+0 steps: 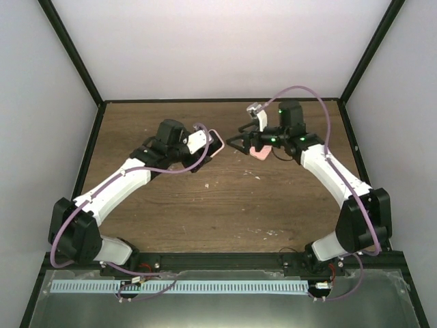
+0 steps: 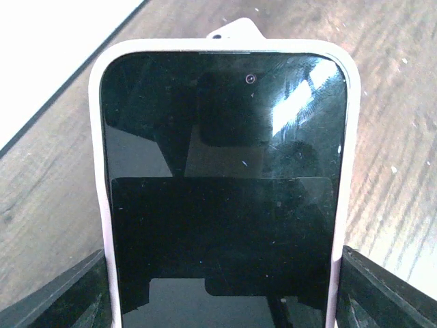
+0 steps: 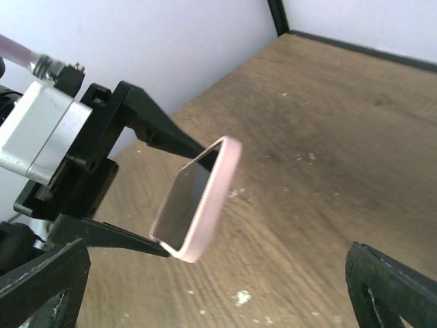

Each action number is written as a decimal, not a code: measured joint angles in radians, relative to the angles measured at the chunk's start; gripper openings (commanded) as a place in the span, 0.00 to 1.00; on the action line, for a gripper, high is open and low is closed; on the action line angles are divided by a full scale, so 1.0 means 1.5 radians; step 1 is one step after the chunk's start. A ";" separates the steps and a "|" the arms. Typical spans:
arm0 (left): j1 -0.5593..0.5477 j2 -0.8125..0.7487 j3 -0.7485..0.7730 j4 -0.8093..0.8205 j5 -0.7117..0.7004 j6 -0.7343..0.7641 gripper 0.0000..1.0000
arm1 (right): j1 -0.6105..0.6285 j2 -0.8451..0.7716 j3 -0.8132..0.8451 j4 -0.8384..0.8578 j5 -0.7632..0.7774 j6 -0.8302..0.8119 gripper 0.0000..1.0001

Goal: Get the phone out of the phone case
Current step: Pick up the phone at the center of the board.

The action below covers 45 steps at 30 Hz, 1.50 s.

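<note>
The phone (image 2: pixel 222 171) has a dark screen and sits in a pale pink phone case (image 2: pixel 97 137). My left gripper (image 2: pixel 222 287) is shut on the case's long edges, one black finger (image 2: pixel 65 297) on each side, and holds it off the table. In the right wrist view the cased phone (image 3: pixel 208 198) hangs tilted above the wood between the left gripper's fingers (image 3: pixel 164 137). My right gripper (image 3: pixel 218 280) is wide open and a short way from the phone, touching nothing. From above, the left gripper (image 1: pixel 207 146) and the right gripper (image 1: pixel 240 143) face each other.
A small pink object (image 1: pixel 260 152) shows under the right arm on the wooden table (image 1: pixel 225 205); what it is I cannot tell. White walls with black frame posts (image 1: pixel 89 130) close in the table's back and sides.
</note>
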<state>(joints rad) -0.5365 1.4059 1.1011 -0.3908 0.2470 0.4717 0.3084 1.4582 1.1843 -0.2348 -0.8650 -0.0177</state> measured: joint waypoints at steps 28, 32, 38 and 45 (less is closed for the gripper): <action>-0.014 -0.011 0.029 0.031 -0.058 -0.138 0.47 | 0.115 0.122 0.033 0.148 0.043 0.392 0.42; -0.020 -0.011 0.029 0.030 -0.066 -0.138 0.47 | 0.115 0.134 0.034 0.148 0.045 0.405 0.34; -0.027 -0.011 0.028 0.030 -0.079 -0.138 0.57 | 0.115 0.136 0.041 0.151 0.039 0.416 0.13; -0.031 -0.012 0.029 0.019 -0.083 -0.132 0.99 | 0.112 0.135 0.045 0.143 0.028 0.411 0.01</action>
<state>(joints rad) -0.5823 1.3880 1.1442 -0.3630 0.1230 0.2741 0.4767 1.6611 1.2518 -0.0204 -0.8223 0.5987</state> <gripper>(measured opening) 0.867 0.107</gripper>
